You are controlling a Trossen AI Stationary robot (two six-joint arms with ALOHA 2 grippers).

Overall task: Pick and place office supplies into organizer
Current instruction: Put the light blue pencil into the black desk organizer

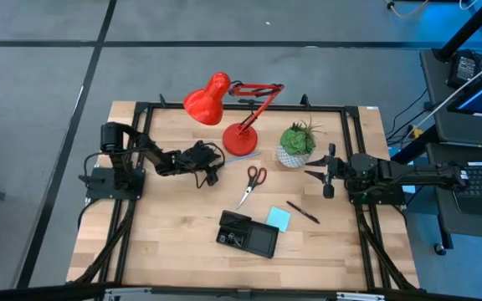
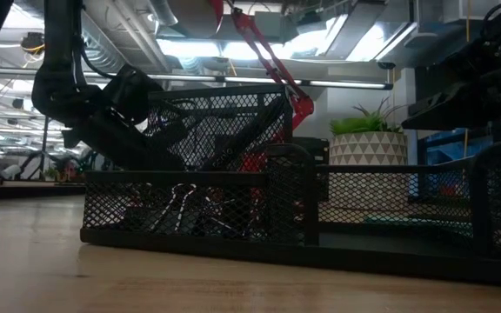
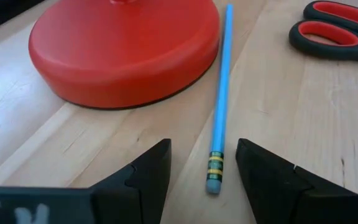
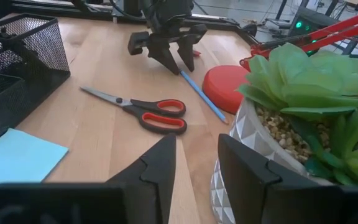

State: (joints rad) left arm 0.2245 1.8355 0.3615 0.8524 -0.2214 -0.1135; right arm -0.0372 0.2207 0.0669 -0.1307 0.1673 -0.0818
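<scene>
Blue pencil (image 3: pixel 220 99) flat on the table (image 1: pixel 174 242), just beside the red lamp base (image 3: pixel 124 51) on its near-right side, eraser end toward the left gripper (image 3: pixel 204 167). Left gripper low over that eraser end, jaws open and empty, one finger either side of the pencil tip. Same pose visible from the right wrist view: left gripper (image 4: pixel 166 46) pointed down at the pencil's (image 4: pixel 202 94) far end.

Scissors (image 1: pixel 253 182) on the wood right of the pencil, handles far, blades pointing near. Blue sticky pad (image 1: pixel 279 218) touching or just beside the organizer's (image 1: pixel 248 235) right far corner; cannot tell which. Dark pen (image 1: pixel 303 211) right of the pad. Organizer near centre, clips visible inside through the mesh in the low view (image 2: pixel 190 209).

Right gripper (image 4: pixel 197 163) waiting at the right edge, beside the potted plant (image 1: pixel 296 144), jaws open, nothing held.

Risks, as judged:
- Grip right at the eraser end: long pencil likely to droop or swing on lifting, possibly slipping out.
- Lamp base very close to one finger: a closing or sideways nudge could bump it, or roll the pencil under the base's edge.
- Round pencil on smooth wood: uneven finger contact could send it rolling toward the scissors.
- Pencil looks long against the organizer's compartments: may overhang or tip out if dropped crosswise.
</scene>
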